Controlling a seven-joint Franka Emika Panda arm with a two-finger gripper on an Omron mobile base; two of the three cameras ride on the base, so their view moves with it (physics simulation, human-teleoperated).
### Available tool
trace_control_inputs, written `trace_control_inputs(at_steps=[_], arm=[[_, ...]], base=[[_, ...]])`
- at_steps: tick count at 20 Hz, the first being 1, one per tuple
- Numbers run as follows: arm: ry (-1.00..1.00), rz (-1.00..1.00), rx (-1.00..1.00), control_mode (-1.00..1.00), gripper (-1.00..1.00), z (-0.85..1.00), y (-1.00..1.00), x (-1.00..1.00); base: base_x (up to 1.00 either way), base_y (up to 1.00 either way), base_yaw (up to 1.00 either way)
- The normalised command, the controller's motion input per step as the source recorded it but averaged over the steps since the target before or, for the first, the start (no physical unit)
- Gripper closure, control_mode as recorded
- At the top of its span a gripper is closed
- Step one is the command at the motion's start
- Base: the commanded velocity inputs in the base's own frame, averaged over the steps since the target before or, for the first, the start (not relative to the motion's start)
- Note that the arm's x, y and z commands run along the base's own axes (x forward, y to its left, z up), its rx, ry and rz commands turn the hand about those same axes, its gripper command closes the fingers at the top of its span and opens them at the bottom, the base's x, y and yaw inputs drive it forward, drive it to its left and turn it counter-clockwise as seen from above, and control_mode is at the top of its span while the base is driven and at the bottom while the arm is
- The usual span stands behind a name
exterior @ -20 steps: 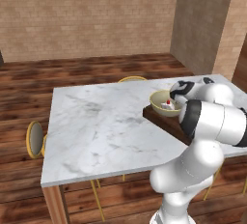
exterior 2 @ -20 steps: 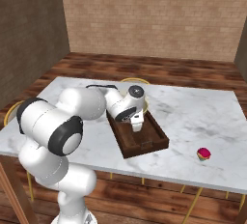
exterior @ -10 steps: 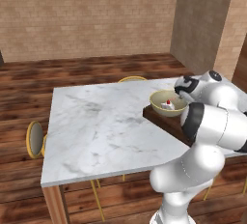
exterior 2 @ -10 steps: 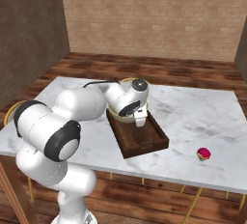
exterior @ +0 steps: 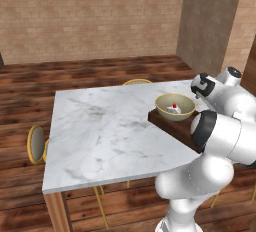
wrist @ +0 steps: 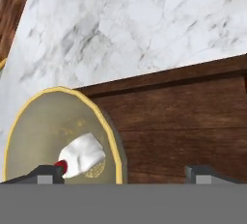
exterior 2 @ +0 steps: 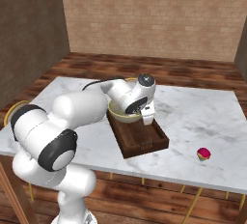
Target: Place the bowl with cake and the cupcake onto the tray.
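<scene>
Tan-yellow bowl (exterior: 174,107) with brighter yellow rim, holding white cake slice (wrist: 83,156) topped by red dot. Dark brown wooden tray (exterior 2: 140,138), grain showing. Teal-wrapped cupcake (exterior 2: 204,154) with pinkish-red top. White desk (exterior: 105,131) veined in grey marble. White arm (exterior 2: 82,109) with dark joints. Red-brown plank floor (exterior: 30,81), tan brick walls (exterior: 90,16). Yellow-framed chairs (exterior: 36,143) with grey seat pads.
</scene>
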Motion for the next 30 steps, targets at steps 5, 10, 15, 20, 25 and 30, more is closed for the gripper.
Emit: trace_control_inputs(at_steps=[5,10,15,20,25,30], arm=[[0.00,0.03,-0.09,-1.00,-1.00,0.06,-0.46,-0.30],[0.00,0.06,-0.19,-1.00,-1.00,0.00,-0.30,-0.34],[0.00,0.06,-0.20,-1.00,-1.00,0.00,-0.25,-0.33],[0.00,0.06,-0.15,-1.00,-1.00,0.00,-0.30,-0.34],[0.07,0.09,-0.06,-1.00,-1.00,0.10,-0.32,-0.37],[0.12,0.08,-0.03,-1.00,-1.00,0.18,-0.26,-0.36]], base=[[0.00,0.00,0.00],[0.00,0.00,0.00],[0.00,0.00,0.00],[0.00,0.00,0.00],[0.00,0.00,0.00],[0.00,0.00,0.00]])
